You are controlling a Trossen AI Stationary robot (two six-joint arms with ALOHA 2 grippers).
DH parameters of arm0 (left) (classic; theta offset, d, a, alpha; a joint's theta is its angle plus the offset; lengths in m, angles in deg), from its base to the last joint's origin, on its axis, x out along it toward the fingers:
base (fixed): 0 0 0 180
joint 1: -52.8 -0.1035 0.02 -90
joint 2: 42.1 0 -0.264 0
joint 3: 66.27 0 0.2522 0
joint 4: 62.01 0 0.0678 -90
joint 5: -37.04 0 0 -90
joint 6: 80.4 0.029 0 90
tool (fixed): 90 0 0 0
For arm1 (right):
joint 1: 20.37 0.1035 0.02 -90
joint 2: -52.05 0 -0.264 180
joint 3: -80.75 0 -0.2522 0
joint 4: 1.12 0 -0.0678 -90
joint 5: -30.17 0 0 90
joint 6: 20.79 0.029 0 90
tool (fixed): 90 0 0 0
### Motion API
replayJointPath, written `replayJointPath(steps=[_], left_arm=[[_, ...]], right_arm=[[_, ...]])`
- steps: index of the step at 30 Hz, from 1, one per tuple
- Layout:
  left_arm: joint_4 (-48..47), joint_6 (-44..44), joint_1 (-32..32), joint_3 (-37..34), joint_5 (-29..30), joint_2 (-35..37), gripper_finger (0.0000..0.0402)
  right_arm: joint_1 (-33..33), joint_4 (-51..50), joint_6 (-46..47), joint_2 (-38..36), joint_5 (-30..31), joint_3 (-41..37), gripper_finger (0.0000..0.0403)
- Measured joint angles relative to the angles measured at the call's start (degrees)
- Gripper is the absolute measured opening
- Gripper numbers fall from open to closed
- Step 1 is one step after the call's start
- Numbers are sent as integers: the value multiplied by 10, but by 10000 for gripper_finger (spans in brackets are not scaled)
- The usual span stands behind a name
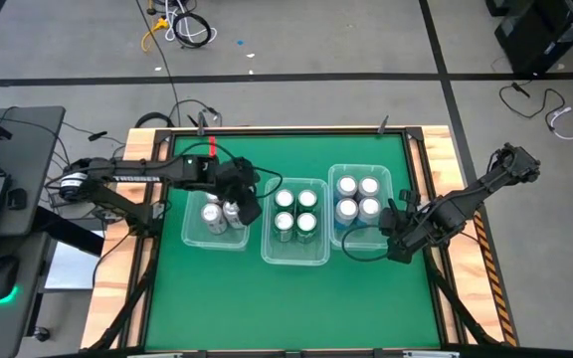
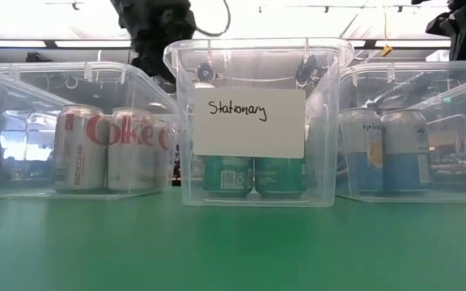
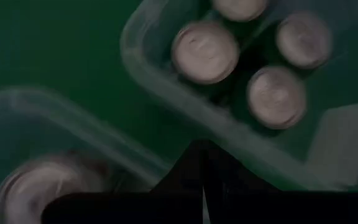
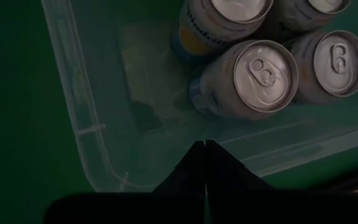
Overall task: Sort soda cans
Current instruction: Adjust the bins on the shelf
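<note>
Soda cans (image 1: 296, 212) all upright, axes vertical: 4 green in mid bin (image 1: 294, 254), 4 blue in right bin (image 1: 346, 242), white ones in left bin (image 1: 195, 237) partly hidden; left gripper (image 1: 250, 211) & right gripper (image 1: 398, 251) closed, empty.

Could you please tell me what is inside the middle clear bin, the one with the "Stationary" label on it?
The middle bin holds four green soda cans, upright in a square. In the low view the label covers their upper halves, and only the front two show.

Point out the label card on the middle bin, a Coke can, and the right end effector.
label card (image 2: 249, 122), low view, middle of the white face.
Coke can (image 2: 79, 149), low view, its side.
right end effector (image 1: 399, 251), high view, shut fingertips.
</note>
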Motion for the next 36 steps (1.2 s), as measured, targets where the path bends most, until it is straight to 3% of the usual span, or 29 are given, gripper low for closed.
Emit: replayJointPath(steps=[4,9,13,18,36], left_arm=[[-4,9,1,17,-24,2,0],[-166,-25,17,62,21,28,0],[-223,-79,31,43,-12,34,0],[-144,-99,58,-5,-97,30,0],[-3,-45,68,-37,-145,-42,0]], right_arm=[[0,6,-2,0,0,0,0],[0,9,-2,0,0,0,0],[0,9,-2,0,0,1,0],[0,11,-2,0,2,1,0],[0,45,-27,0,3,13,0]])
